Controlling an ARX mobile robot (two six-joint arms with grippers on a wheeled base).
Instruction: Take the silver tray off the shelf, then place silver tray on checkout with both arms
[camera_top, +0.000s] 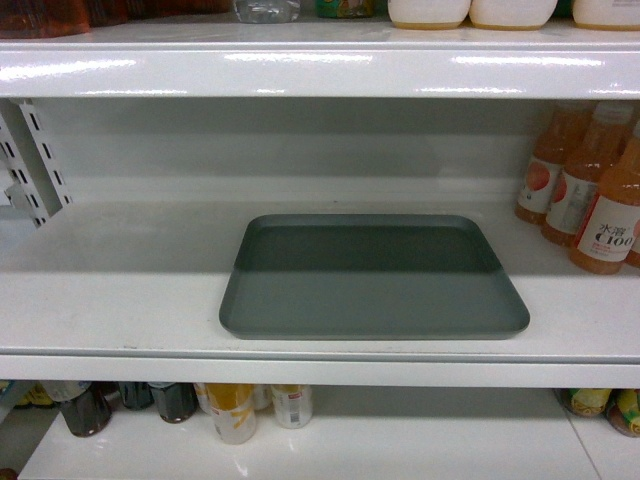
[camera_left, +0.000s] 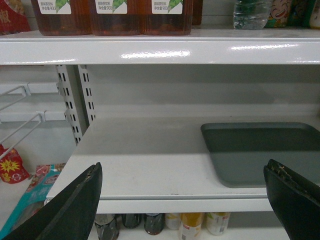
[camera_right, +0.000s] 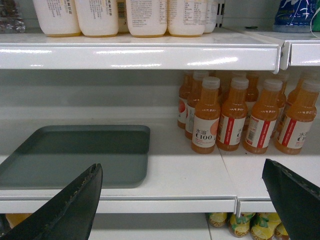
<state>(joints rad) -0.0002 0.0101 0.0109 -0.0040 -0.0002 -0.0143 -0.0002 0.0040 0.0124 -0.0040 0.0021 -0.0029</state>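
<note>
Left gripper (camera_left: 182, 200): jaws spread wide, nothing held, in front of the shelf's (camera_top: 120, 300) front edge, left of the tray (camera_top: 370, 285). Right gripper (camera_right: 182, 200): also wide and empty, in front of the same edge, with the tray's right end just left of its centre line. Neither touches the tray.

Tray lies flat on the shelf, roughly centred, long side close to the front edge. Orange drink bottles (camera_right: 235, 117) stand at the right end, apart from it.

Progress: nothing done yet. Left: grip both short ends, lift off, carry to the checkout, which isn't in view.
</note>
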